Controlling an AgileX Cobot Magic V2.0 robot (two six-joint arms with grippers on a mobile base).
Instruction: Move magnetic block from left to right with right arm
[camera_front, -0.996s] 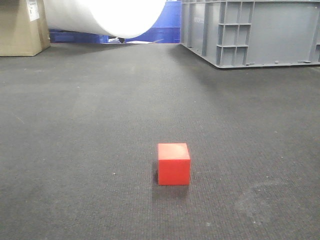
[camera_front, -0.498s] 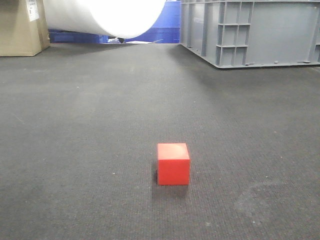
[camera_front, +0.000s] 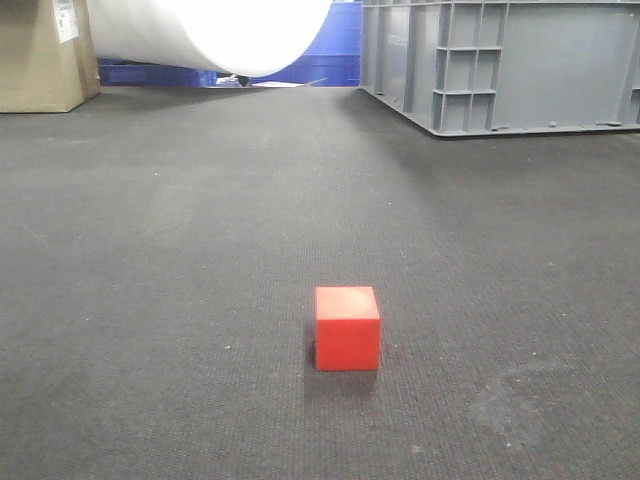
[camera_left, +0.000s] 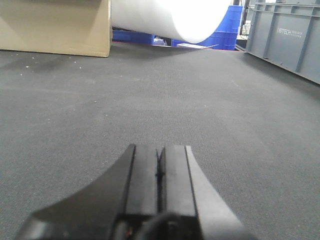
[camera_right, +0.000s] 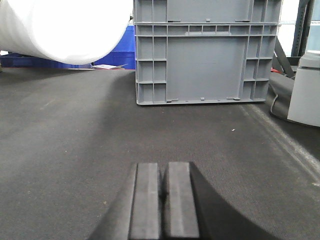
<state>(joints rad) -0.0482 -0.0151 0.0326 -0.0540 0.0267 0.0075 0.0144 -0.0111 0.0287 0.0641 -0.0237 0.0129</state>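
Front view: a red magnetic block (camera_front: 347, 328) sits alone on dark carpet (camera_front: 180, 300) at 6 o'clock. Left gripper (camera_left: 159, 175) and right gripper (camera_right: 161, 195) hover above the carpet, jaws pressed together, empty. A grey crate (camera_front: 500, 65) stands far at 1 o'clock

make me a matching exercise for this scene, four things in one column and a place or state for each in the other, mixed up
Things:
1. magnetic block
2. grey crate
3. cardboard box
4. right tool

Places or states:
A. far left, at the back of the carpet
B. shut, holding nothing
C. alone on the carpet, near the front
D. far right, at the back

Pairs: 1-C, 2-D, 3-A, 4-B
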